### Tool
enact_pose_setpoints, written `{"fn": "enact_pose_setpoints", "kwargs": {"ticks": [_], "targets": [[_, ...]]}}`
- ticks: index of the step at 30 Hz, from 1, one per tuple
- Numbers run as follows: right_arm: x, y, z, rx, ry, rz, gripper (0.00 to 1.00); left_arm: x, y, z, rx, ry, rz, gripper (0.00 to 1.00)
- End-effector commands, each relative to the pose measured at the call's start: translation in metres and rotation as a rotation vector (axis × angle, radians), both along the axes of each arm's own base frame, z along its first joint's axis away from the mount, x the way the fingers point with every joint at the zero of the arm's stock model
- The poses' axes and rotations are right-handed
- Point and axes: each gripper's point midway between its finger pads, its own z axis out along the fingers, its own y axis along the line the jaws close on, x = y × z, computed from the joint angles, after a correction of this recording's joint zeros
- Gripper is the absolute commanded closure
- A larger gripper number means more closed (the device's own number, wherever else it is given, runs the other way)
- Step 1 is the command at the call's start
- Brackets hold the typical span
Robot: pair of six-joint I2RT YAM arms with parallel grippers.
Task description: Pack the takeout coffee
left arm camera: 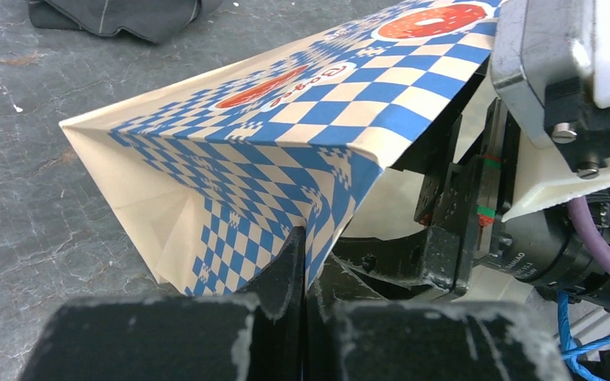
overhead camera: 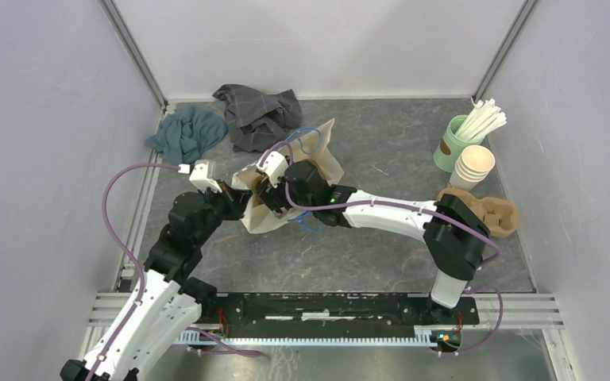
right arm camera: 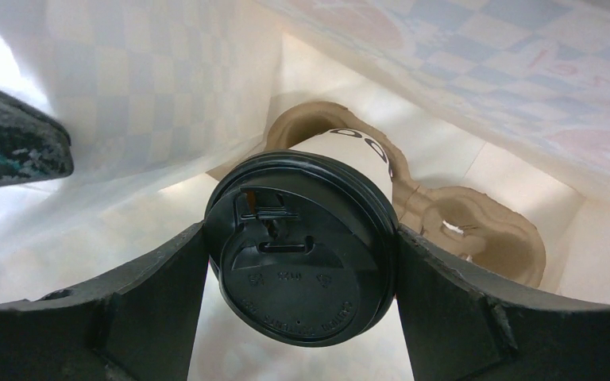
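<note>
The takeout coffee (right arm camera: 302,250), a cream cup under a round black lid, sits in a brown pulp carrier (right arm camera: 476,230) inside the blue-checked paper bag (left arm camera: 286,119). My right gripper (right arm camera: 300,238) reaches into the bag, and both its fingers press against the sides of the lid. My left gripper (left arm camera: 306,254) is shut on the bag's upper edge at its mouth, holding it. In the top view the bag (overhead camera: 326,155) lies mid-table with the right wrist (overhead camera: 306,182) pushed into it. The cup is hidden there.
A mint-green cup of white straws (overhead camera: 454,143) and a stack of lidless cream cups (overhead camera: 474,165) stand at the right wall. Another brown pulp carrier (overhead camera: 500,214) lies beside them. A grey cloth (overhead camera: 258,115) and a teal cloth (overhead camera: 189,133) lie at the back left.
</note>
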Motion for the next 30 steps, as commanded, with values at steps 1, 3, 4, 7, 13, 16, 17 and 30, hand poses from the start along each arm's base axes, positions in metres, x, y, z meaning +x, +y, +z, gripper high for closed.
{"fn": "enact_pose_setpoints", "kwargs": {"ticks": [1,3,4,7,13,16,17,30], "targets": [[0.009,0.011,0.005,0.018,0.004,0.011,0.5,-0.001,-0.007,0.019,-0.051,-0.036,-0.023,0.98],[0.009,0.012,0.002,0.008,0.013,0.012,0.5,-0.001,-0.007,0.019,-0.051,-0.036,-0.023,0.98],[0.009,0.012,-0.001,0.0,0.02,0.011,0.5,-0.001,-0.007,0.019,-0.051,-0.037,-0.023,0.98],[0.009,0.012,-0.005,-0.013,0.044,0.008,0.5,-0.001,-0.007,0.018,-0.051,-0.034,-0.025,0.98],[-0.004,0.008,-0.008,-0.037,0.101,0.044,0.5,-0.001,-0.007,0.016,-0.048,-0.031,-0.027,0.98],[-0.003,-0.002,-0.001,-0.024,0.111,-0.015,0.5,0.001,-0.012,0.016,-0.056,-0.026,-0.048,0.98],[0.0,-0.006,0.003,-0.03,0.104,-0.041,0.5,0.002,-0.015,0.015,-0.057,-0.018,-0.057,0.98],[0.016,-0.067,0.054,0.019,0.052,-0.235,0.48,0.039,-0.039,0.041,0.033,-0.06,-0.122,0.98]]}}
